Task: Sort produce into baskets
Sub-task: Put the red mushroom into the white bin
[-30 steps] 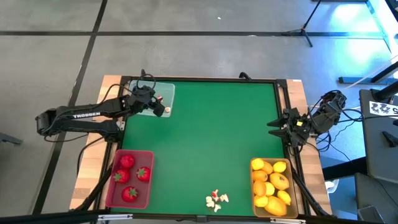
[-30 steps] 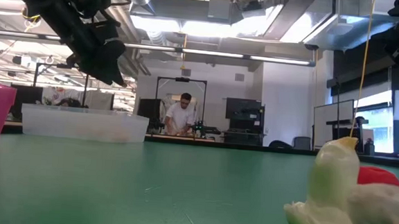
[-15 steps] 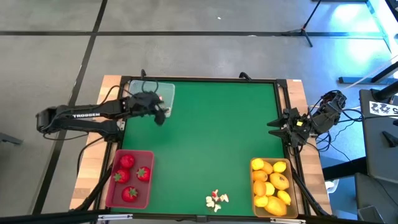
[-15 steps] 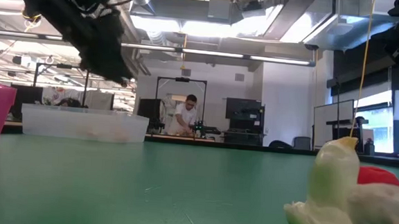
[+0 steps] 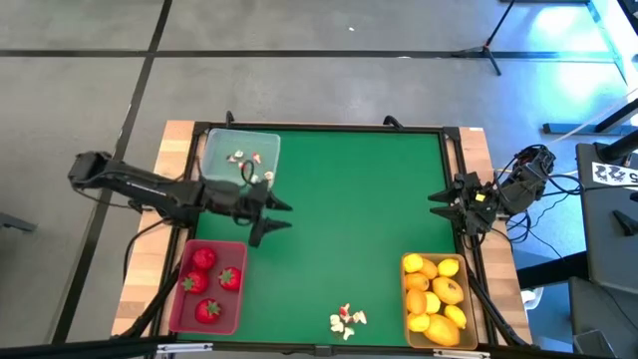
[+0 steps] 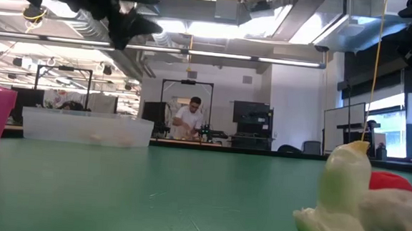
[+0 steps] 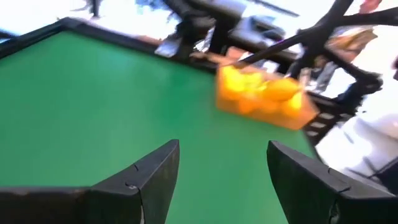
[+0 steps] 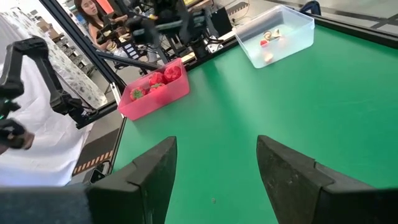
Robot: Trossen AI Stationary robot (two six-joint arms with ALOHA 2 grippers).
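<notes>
Green-topped table carries three shallow plastic trays: pinkish-red rectangular tray with red tomatoes at the near left corner, tan-yellow tray of yellow and orange lemon-like ovals at the near right corner, smaller clear translucent tray holding tiny white-and-red bits at the far left corner. Left gripper hangs above the table between clear and pink trays, fingers spread, nothing held; right gripper waits at the right edge, fingers apart, empty. A loose cluster of white-and-red pieces lies at the near edge, between pink and yellow trays.
</notes>
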